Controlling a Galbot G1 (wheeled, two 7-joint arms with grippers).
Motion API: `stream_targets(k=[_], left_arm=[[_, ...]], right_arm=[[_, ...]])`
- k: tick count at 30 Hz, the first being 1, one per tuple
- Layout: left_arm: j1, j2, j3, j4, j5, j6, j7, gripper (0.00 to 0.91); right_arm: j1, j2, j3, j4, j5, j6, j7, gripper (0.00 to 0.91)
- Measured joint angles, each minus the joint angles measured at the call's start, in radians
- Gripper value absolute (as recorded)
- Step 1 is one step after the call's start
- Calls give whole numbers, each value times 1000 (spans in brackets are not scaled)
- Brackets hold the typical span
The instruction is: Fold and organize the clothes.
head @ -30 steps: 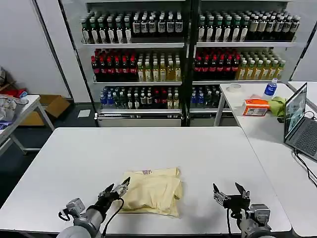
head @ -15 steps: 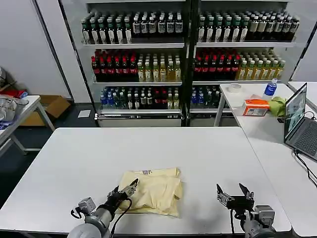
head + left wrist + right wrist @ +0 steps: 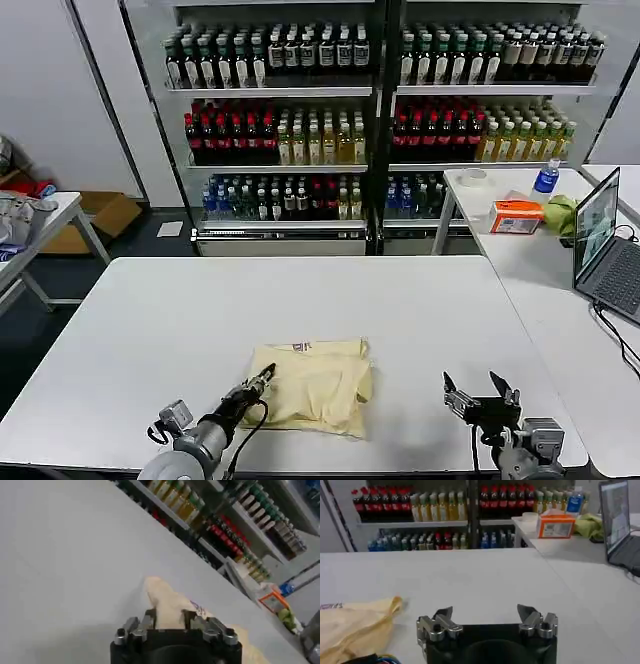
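Low in the frame, the left tool pinches narrow on the left edge of the T-shirt; the right tool waits wide at lower right. The thin, soft, cream fabric could slip or bunch, spoiling the fold on the smooth white tabletop.

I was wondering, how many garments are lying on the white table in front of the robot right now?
1: a folded T-shirt near the front edge of the white table, with the left gripper at its left edge.
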Motion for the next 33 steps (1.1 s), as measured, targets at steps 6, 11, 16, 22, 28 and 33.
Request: stream_targets(k=[6, 11, 16, 22, 28, 33], left_arm=[[-1, -20, -36, -1, -76, 12, -1, 20], [1, -34, -69, -13, -140, 20, -8, 20], [7, -33, -130, -36, -224, 33, -22, 20], [22, 31, -283, -49, -347, 62, -42, 20], [57, 199, -497, -53, -411, 92, -42, 20], [103, 351, -609, -99, -377, 104, -31, 20]], right_arm=[[-8, 2, 8, 9, 0, -1, 2, 907], [-11, 0, 15, 17, 2, -1, 4, 907], [-7, -3, 19, 19, 9, -1, 4, 907], [6, -8, 15, 16, 22, 0, 4, 907], [33, -2, -3, 7, 33, 1, 5, 907], [52, 4, -26, 0, 31, 2, 5, 907]])
